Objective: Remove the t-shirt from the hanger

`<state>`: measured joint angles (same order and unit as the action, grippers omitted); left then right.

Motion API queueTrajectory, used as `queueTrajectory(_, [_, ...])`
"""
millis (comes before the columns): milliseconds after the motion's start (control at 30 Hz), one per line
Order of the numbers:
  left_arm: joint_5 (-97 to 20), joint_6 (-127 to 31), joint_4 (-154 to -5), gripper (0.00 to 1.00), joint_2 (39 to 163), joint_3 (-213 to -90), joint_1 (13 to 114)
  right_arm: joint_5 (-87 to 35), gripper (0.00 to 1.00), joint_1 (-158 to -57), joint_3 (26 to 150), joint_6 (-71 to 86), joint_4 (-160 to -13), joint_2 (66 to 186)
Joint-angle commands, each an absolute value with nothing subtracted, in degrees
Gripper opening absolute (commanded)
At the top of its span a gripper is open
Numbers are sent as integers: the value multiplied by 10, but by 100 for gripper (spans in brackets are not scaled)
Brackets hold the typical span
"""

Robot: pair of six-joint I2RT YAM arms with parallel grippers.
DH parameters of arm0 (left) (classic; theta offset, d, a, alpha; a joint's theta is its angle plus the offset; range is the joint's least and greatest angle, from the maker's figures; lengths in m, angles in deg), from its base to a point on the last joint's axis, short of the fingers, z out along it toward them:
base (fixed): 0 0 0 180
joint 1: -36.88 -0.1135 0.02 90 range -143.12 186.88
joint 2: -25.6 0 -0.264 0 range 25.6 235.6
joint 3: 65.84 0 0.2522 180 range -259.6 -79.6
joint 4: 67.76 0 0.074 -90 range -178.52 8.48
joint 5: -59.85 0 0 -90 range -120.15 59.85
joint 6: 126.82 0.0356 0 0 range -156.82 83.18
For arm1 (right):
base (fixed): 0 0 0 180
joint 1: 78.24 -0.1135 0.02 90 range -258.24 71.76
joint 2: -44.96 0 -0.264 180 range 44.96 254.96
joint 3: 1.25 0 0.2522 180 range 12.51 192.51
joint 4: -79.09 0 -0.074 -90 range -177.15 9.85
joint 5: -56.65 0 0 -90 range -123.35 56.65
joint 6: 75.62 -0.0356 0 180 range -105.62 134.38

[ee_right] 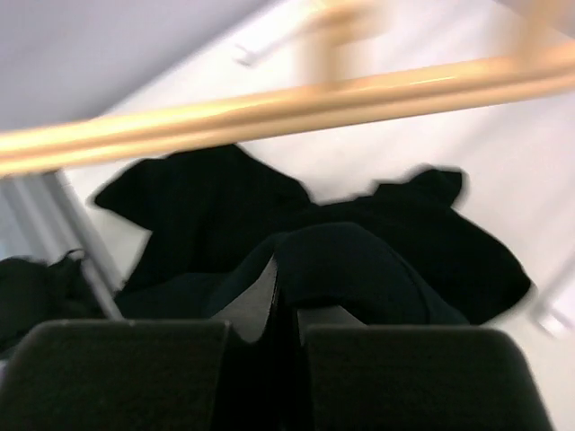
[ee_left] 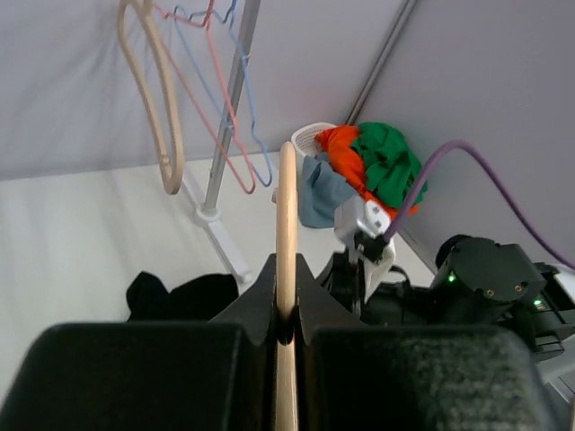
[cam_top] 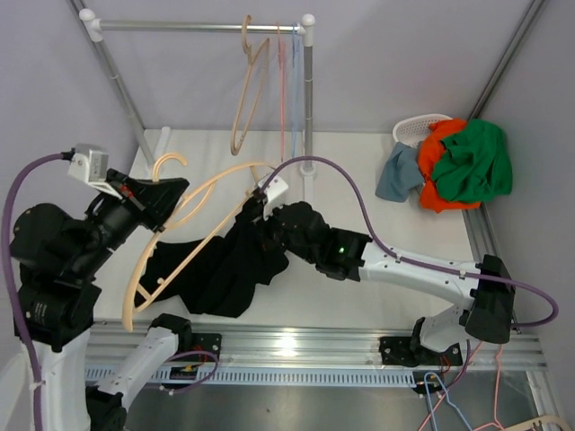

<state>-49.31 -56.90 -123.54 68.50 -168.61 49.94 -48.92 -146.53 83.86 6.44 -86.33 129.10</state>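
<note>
A black t-shirt (cam_top: 229, 265) hangs from my right gripper, off the wooden hanger (cam_top: 193, 224), above the white table. My left gripper (cam_top: 154, 199) is shut on the hanger near its hook; in the left wrist view the wooden bar (ee_left: 287, 224) runs up between the closed jaws of the left gripper (ee_left: 287, 283). My right gripper (cam_top: 254, 208) is shut on a fold of the black t-shirt (ee_right: 359, 260) at its upper edge. In the right wrist view the hanger bar (ee_right: 296, 108) crosses above, and the rest of the shirt drapes below it.
A clothes rack (cam_top: 202, 27) at the back holds a wooden hanger (cam_top: 247, 90) and thin wire hangers (cam_top: 287, 85). A white basket (cam_top: 418, 130) at the back right holds orange, green and blue-grey clothes (cam_top: 458, 166). The rack's upright pole (cam_top: 308, 108) stands just behind the right gripper.
</note>
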Motion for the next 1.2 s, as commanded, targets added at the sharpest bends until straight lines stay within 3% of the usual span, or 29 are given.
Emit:
queueTrajectory(0, [-468,-567,-1243,1,712,-1656,500,-581,0,-1425,872,-24,-757,1291])
queueTrajectory(133, [-371,-537,-1310,0,766,-1678,490,-621,0,-1349,853,-41,-733,1236])
queueTrajectory(300, [-389,-539,-1321,0,789,-1672,427,-554,0,-1195,940,67,-746,1219])
queueTrajectory(400, [-376,-540,-1314,0,789,-1663,423,-484,0,-1085,1070,114,-838,1270])
queueTrajectory(500, [-372,-541,-1319,0,802,-1670,422,-486,0,-1016,1285,188,-947,1377])
queueTrajectory(533, [-375,-541,-1321,1,805,-1673,421,-516,0,-1000,1415,211,-995,1442])
queueTrajectory(700, [-373,-542,-1316,1,816,-1680,415,-687,0,-889,1618,191,-1166,1560])
queueTrajectory(767, [-370,-542,-1314,1,831,-1685,411,-748,0,-838,1616,167,-1131,1554])
queueTrajectory(833, [-374,-548,-1305,0,849,-1691,400,-798,0,-830,1529,174,-1108,1507])
queueTrajectory(867, [-378,-558,-1289,1,856,-1692,393,-825,0,-830,1470,172,-1110,1482])
queueTrajectory(900, [-378,-563,-1280,0,866,-1698,384,-833,0,-829,1331,167,-1117,1421])
queueTrajectory(1000, [-370,-581,-1267,1,913,-1730,371,-898,0,-808,1158,70,-1081,1334])
queueTrajectory(1067, [-360,-582,-1270,1,948,-1784,371,-886,0,-763,1091,-17,-922,1325])
queueTrajectory(1167, [-337,-579,-1270,1,980,-1844,371,-834,0,-724,1092,-129,-729,1366])
